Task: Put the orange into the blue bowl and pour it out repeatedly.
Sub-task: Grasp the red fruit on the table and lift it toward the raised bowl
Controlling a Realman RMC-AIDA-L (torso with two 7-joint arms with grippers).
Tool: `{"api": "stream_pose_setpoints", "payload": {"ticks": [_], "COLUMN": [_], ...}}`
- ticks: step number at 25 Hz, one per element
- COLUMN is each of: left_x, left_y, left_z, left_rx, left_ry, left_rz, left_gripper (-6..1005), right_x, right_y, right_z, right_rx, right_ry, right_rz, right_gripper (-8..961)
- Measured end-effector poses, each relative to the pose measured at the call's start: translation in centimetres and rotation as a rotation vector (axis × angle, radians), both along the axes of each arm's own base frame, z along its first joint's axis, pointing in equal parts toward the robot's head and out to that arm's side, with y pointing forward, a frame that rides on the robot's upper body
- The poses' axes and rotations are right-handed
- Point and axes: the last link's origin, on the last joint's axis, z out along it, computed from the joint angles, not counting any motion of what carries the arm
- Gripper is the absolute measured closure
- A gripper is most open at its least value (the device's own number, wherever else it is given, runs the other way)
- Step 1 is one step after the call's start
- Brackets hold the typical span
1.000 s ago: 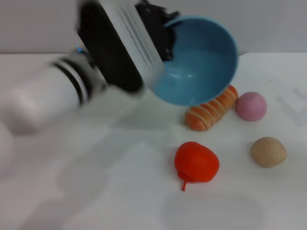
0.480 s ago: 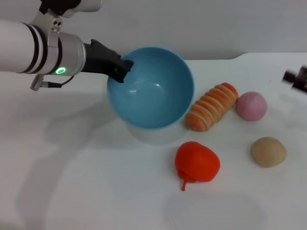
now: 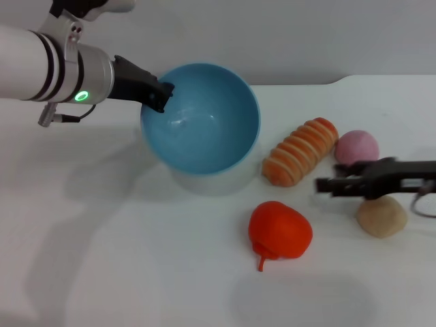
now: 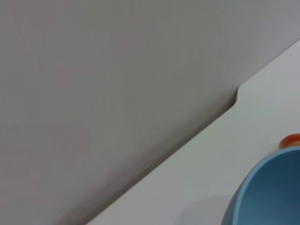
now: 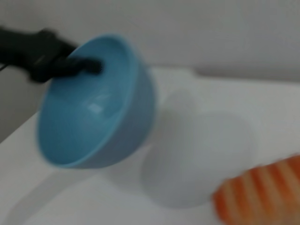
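Observation:
The blue bowl [image 3: 201,129] hangs just above the table at centre back, empty, its mouth tilted toward me. My left gripper [image 3: 158,95] is shut on the bowl's far-left rim. The bowl also shows in the right wrist view [image 5: 93,105] with the left gripper [image 5: 77,65] on its rim, and as a rim edge in the left wrist view [image 4: 267,192]. The orange [image 3: 279,230] lies on the white table [image 3: 136,259] in front of the bowl, to its right. My right gripper [image 3: 328,184] reaches in from the right edge, just right of and above the orange, not touching it.
A striped orange-and-cream bread loaf [image 3: 301,152] lies right of the bowl and also shows in the right wrist view [image 5: 262,192]. A pink ball [image 3: 356,146] and a tan ball [image 3: 381,216] lie at the right, close under the right arm. A grey wall [image 3: 306,34] stands behind.
The left arm swung the bowl down and left from a steep tip to a still tilted hold. The right arm came in from the right edge toward the orange. The orange stayed put.

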Motion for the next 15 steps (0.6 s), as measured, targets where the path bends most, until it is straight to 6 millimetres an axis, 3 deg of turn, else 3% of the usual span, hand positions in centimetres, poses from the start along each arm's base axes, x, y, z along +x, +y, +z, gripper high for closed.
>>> {"api": "stream_pose_setpoints", "payload": {"ticks": [6,15], "left_x": [-0.5,-0.7], "left_y": [0.1,0.2], "left_z": [-0.4,-0.4], "left_rx": [-0.004,0.0], "left_ry": [0.003,0.006], "left_rz": [0.015,0.019], "left_gripper": [1000,999], "right_x": [-1.5,-2.0], "right_y": [-0.1,-0.5], "right_z": [-3.8,-6.2], "right_rx": [-0.14,-0.209], "right_ry": [0.003,-0.015], "right_rz": [-0.007,-0.014], "right_gripper": [317,336]}}
